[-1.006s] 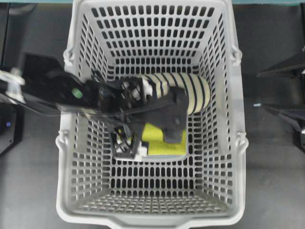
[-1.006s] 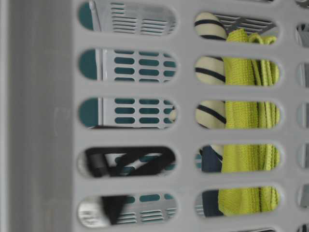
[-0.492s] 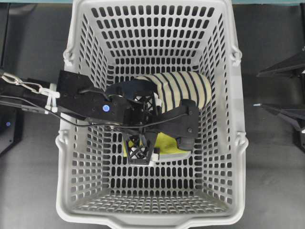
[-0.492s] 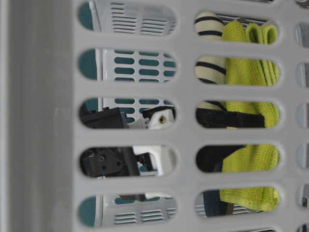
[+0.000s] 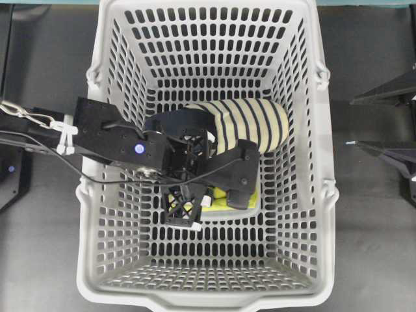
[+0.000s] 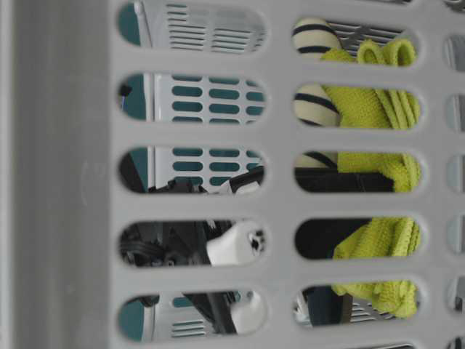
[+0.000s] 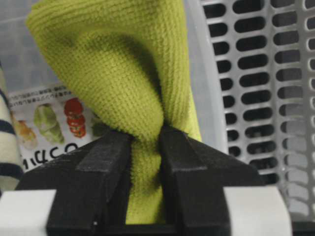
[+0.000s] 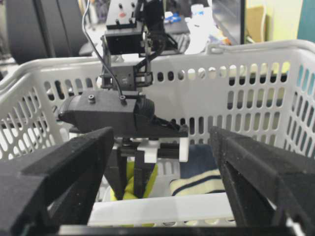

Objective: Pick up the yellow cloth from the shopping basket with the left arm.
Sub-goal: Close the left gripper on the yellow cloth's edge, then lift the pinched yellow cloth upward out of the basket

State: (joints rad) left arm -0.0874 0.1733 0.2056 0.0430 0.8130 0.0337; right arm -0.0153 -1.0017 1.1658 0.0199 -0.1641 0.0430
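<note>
Two black fingers [image 7: 110,162] of the left gripper [image 7: 146,147] are pinching a fold of the yellow cloth [image 7: 118,73] tight, the jaws nearly closed with only the fabric's thickness between them. The cloth is bunching up above the pinch while its remainder is lying on a clear plastic box [image 5: 240,211] inside the shopping basket [image 5: 328,214], beside the striped slipper [image 5: 250,123]. To do this step well, I judge the arm should be rising straight up and slowly, keeping the squeeze firm so the fuzzy fold is not slipping out, and staying clear of the slipper and the basket wall. Behind the cloth, a label [image 7: 47,120] on the box is showing pictures of vegetables and some printed characters, too blurred to read. Further off, the right gripper [image 8: 162,182] is hanging wide open outside the basket, holding nothing.
</note>
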